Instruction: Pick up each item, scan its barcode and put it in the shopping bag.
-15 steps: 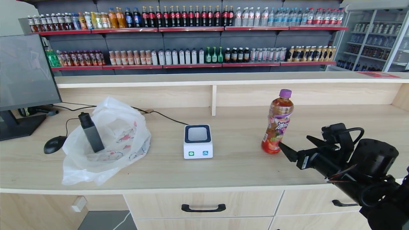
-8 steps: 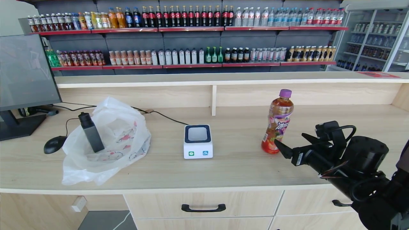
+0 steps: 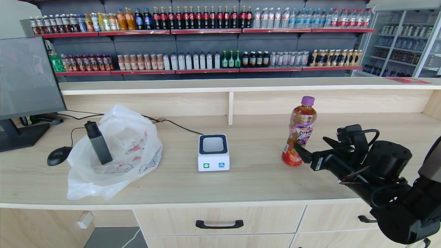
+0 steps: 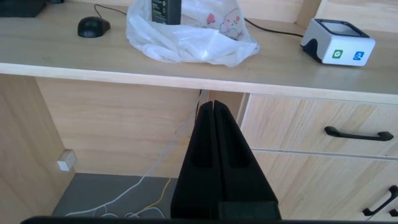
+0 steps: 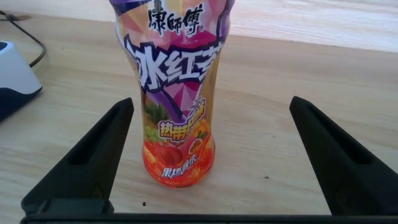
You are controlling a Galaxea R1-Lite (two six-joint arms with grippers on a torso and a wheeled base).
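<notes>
An iced-tea bottle with a purple cap stands upright on the counter, right of the white scanner. My right gripper is open just to the bottle's right, at the height of its lower half. In the right wrist view the bottle stands a little beyond the two spread fingers, nearer one of them. The white plastic shopping bag lies at the left with a dark grey bottle standing in it. My left gripper is shut, held below the counter edge in front of the cabinet.
A monitor, a black mouse and cables sit at the far left. A raised wooden ledge runs along the back of the counter. Drawers with black handles lie below. Shelves of drinks fill the background.
My right gripper has moved left and slightly up toward the bottle, staying open. The bottle, scanner and bag have not moved.
</notes>
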